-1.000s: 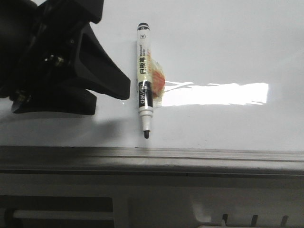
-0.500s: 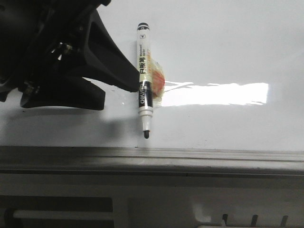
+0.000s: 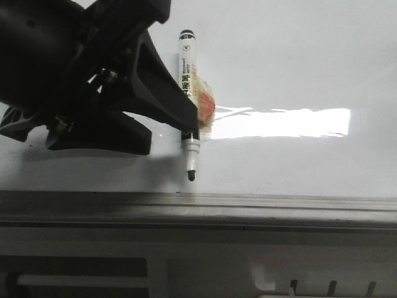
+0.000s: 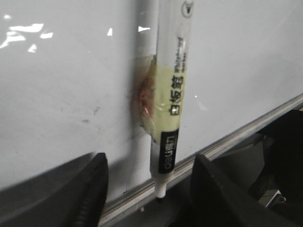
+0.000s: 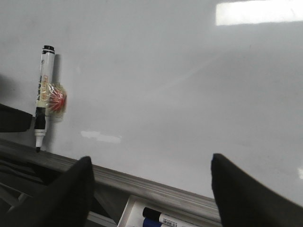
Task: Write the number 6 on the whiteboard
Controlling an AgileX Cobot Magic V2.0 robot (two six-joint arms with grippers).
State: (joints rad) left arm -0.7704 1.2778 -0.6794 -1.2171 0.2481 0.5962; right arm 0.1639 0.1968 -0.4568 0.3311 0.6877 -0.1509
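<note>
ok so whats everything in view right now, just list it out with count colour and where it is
whiteboard: one, glossy white with a glare streak, grey rim along its lower edge
marker pen: one, white and black, hanging tip-down on the board, uncapped
wrapped candy: one, yellowish with a red-orange patch, on the pen's middle against the board
spare markers: at least two, black and blue caps, below the rim
number 6: none drawn yet
left gripper: black, open, fingers either side of the pen
right gripper: black, open, away from the pen

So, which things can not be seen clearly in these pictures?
- Front view: the left gripper covers the marker pen's lower barrel; contact unclear.
- Left wrist view: whiteboard writing area mostly out of frame.
- Right wrist view: spare markers cut off by the edge; lower parts of right gripper fingers out of frame.
</note>
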